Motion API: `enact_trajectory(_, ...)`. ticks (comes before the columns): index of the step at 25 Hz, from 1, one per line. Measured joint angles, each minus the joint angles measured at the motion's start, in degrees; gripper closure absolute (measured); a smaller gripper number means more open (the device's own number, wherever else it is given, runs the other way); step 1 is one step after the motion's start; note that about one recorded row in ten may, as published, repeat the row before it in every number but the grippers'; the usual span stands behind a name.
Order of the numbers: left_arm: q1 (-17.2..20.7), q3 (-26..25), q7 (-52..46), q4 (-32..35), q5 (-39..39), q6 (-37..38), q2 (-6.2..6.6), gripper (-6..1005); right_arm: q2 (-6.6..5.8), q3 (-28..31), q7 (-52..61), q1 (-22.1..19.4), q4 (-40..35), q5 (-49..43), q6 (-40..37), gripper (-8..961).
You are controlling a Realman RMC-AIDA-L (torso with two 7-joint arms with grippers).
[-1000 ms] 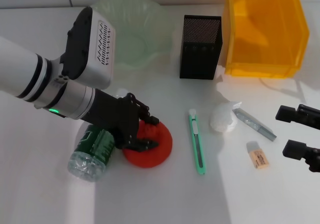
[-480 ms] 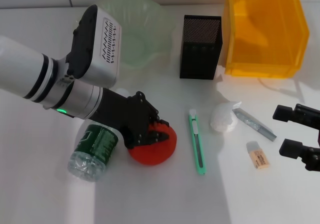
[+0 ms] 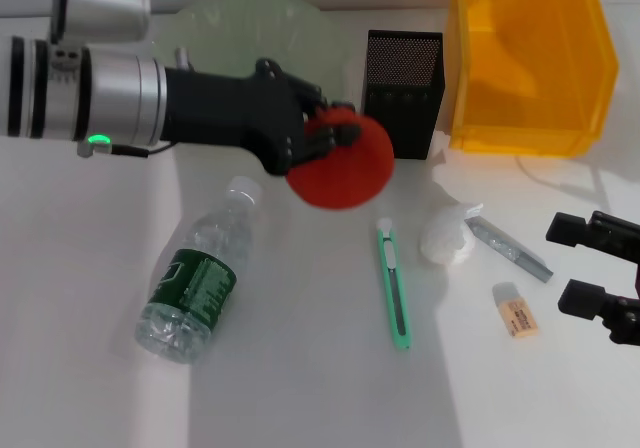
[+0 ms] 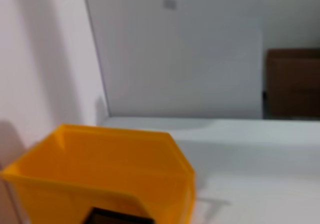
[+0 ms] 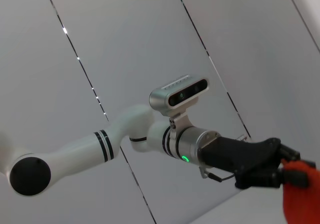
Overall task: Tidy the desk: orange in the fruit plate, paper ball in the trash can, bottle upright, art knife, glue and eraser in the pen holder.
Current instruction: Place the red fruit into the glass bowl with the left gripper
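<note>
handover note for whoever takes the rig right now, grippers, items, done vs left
Left gripper: shut on the orange, held in the air near the fruit plate.
Right gripper: open, parked at the table's right edge.
Bottle lies on its side. Art knife, paper ball, glue and eraser are on the table.
Nothing placed yet; pen holder and trash can await.

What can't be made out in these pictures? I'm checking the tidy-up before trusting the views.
- Head view: the fruit plate is partly hidden by the left gripper and the orange.
- Head view: the right gripper is cut off by the edge.
- Left wrist view: only the trash can shows, blurred; the pen holder is cut off.
</note>
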Motion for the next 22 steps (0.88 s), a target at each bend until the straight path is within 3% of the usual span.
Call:
enact_trajectory(2,0.0,-1.8,0.5,-1.7,-4.0,-3.8,0.06,820,-0.31,0.0,-1.3,0.2,2.0,0.0,0.0,175)
enact_trajectory(3,0.0,-3.0,1.5,-3.9,-8.3,-9.8,0.05,820,-0.6,0.0,-2.1,0.4,3.4,0.0,0.0,176)
enact_trajectory(7,0.0,-3.2,3.9,-7.7,-14.1,-18.4,-0.03,819,-0.69,0.0,-2.4,0.4,4.1,0.0,0.0,178)
enact_trajectory(8,-0.9,-3.0,4.8,-10.1,-16.5,-23.2,-0.15,819,-0.48,0.0,-2.5,0.3,4.2,0.0,0.0,179)
enact_trajectory(11,-2.2,-2.9,4.6,-12.6,-18.0,-27.2,-0.26,819,-0.35,0.0,-3.0,0.3,4.6,0.0,0.0,180)
enact_trajectory(13,-5.1,-2.9,3.2,-17.3,-20.9,-33.2,-0.34,820,-0.29,0.0,-3.8,0.7,5.7,0.0,0.0,182)
enact_trajectory(17,-7.1,-2.9,1.9,-20.1,-22.8,-38.8,-0.41,826,-0.15,-0.2,-3.9,1.1,6.3,0.0,0.1,184)
enact_trajectory(22,-6.5,-3.0,1.8,-20.5,-24.1,-39.6,-0.4,709,0.16,-0.3,-4.0,1.4,6.3,0.0,1.4,187)
